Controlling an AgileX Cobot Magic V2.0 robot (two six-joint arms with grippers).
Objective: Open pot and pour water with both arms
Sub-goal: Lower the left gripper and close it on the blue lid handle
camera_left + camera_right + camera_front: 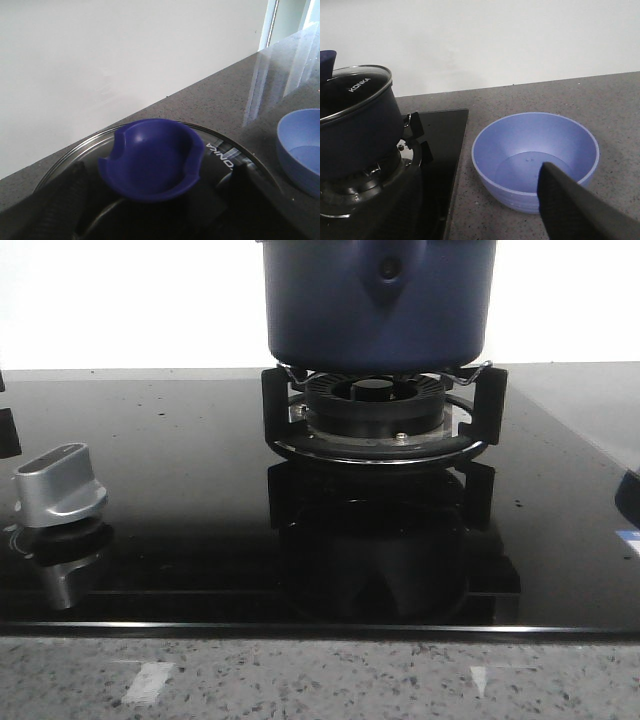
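One dark-blue pot point(378, 302) sits on the burner grate point(380, 415), glass lid point(355, 90) still on. Left gripper point(150, 220) straddles the lid's blue knob point(152, 165), fingers apart. Right gripper's finger point(580, 210) hovers by the blue bowl point(535, 157); can't tell its state.

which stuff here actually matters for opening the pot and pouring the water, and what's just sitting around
For the job:
- pot, on the burner stand
- glass lid, still on the pot
- blue lid knob, between the left gripper's fingers
- blue bowl, likely the thing to pour from
- right gripper, one finger showing near the bowl

Just there:
- silver stove knob
- black cooktop
- grey counter
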